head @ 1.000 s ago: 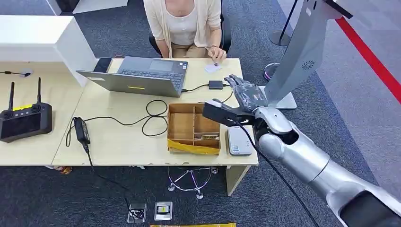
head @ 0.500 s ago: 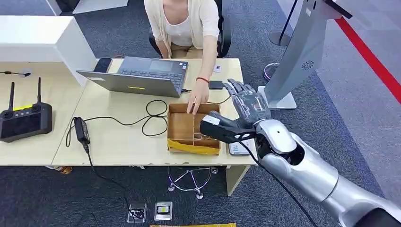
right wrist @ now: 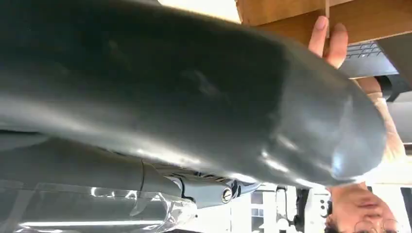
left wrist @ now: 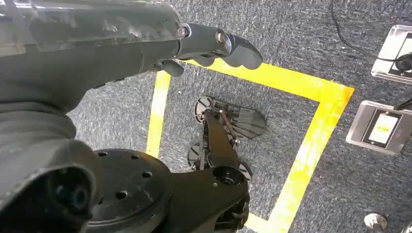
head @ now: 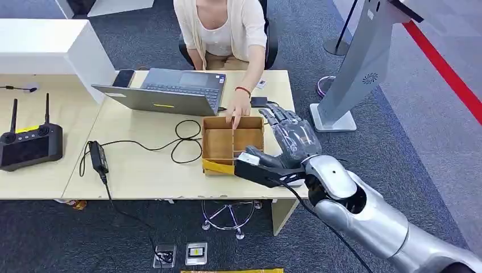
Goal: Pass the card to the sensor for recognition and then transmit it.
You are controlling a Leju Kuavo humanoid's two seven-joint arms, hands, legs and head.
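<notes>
Fingers [head: 282,121] of the right hand [head: 284,145] are spread apart and hold nothing, stretched out over the right side of the cardboard divider box [head: 233,145] on the tabletop [head: 142,170], with the thick thumb [head: 258,165] reaching across the box's front edge. A person's hand [head: 236,115] touches the box's far rim beside the laptop [head: 170,91]. I cannot make out any card in the box or in either hand; a small white item [head: 261,83] lies on the far corner of the tabletop, too small to tell. Judging from this, no card has been picked up, so grasping, presenting to the sensor and handing over all remain. The left hand [left wrist: 214,46] hangs over the floor, fingers nearly straight, holding nothing.
</notes>
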